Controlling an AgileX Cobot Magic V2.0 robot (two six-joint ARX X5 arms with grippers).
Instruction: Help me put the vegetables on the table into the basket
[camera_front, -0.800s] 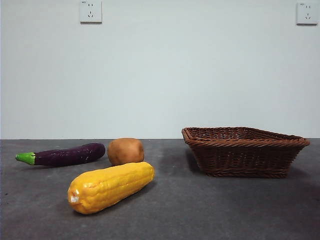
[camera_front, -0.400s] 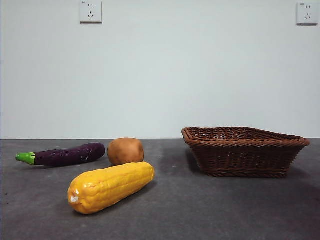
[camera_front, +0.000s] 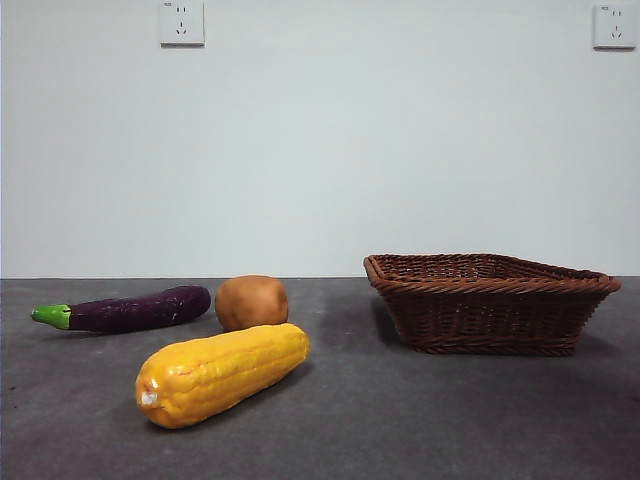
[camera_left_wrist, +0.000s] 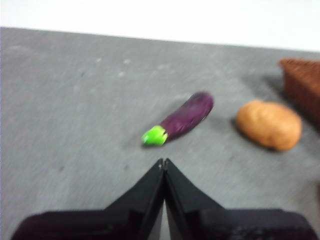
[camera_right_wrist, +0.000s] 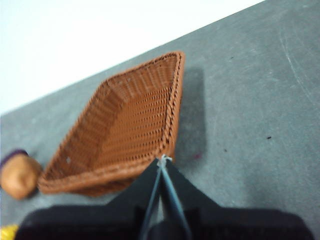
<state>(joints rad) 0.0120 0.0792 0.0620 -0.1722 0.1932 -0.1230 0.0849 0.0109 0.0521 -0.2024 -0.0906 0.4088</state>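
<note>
Front view: the basket (camera_front: 490, 300) is seen on the table (camera_front: 400, 420), dark brown wicker with flared sides and a braided rim, nothing visible inside; the right wrist view shows its woven floor bare. Well apart from the basket lie the vegetables: the round brown potato (camera_front: 251, 301) nearest it, the glossy yellow corn (camera_front: 221, 373) in front of the potato, the purple eggplant (camera_front: 130, 310) with green stem farthest. The left gripper (camera_left_wrist: 163, 162) is held above the table near the eggplant, jaws pressed together; the right gripper (camera_right_wrist: 162, 160) above the table short of the basket, jaws likewise closed, holding nothing.
</note>
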